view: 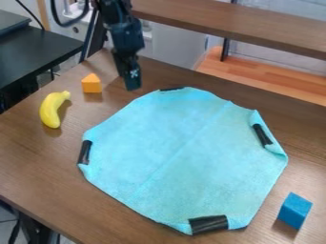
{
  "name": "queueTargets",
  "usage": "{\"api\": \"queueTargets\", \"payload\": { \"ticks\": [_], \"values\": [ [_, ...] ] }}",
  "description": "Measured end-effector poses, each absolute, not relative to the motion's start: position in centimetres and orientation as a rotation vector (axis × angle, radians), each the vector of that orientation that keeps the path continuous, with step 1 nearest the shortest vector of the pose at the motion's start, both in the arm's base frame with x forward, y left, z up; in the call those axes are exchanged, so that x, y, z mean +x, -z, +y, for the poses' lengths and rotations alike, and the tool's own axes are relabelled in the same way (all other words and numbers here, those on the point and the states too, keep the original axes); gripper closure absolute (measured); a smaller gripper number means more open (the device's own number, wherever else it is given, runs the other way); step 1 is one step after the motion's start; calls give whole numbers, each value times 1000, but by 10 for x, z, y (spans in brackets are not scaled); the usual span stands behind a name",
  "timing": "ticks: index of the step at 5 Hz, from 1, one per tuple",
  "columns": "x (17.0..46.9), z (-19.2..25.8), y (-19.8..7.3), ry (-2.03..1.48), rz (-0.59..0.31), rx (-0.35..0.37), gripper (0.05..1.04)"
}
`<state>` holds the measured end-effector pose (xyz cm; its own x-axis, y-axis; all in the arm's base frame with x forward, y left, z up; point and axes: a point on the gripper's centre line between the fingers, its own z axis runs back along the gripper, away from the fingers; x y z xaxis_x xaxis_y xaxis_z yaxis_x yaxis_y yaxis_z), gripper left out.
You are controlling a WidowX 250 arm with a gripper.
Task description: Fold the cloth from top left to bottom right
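Here I'm hanging my pincer [132, 85], wide or narrow I can't tell, near the upper left of the blue cloth [185, 157], likely for starting the fold, while it's lying spread on the table [35, 164], 4 dark strips [208, 224] probably marking grips!

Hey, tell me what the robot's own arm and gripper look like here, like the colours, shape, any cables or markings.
The robot arm is black, built of chunky, boxy segments. Its black gripper is narrow and elongated, with a small white marking on its dark surface. A thick, dark cable curves in a loop beside the arm.
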<state>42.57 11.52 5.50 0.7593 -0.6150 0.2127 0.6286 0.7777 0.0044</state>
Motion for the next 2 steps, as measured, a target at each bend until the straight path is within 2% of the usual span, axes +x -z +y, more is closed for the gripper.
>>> {"api": "queueTargets", "payload": {
  "ticks": [1, 2],
  "values": [
    [445, 106, -57, 903, -379, -52, 82],
    [458, 99, -56, 949, -469, -17, 82]
  ]
}}
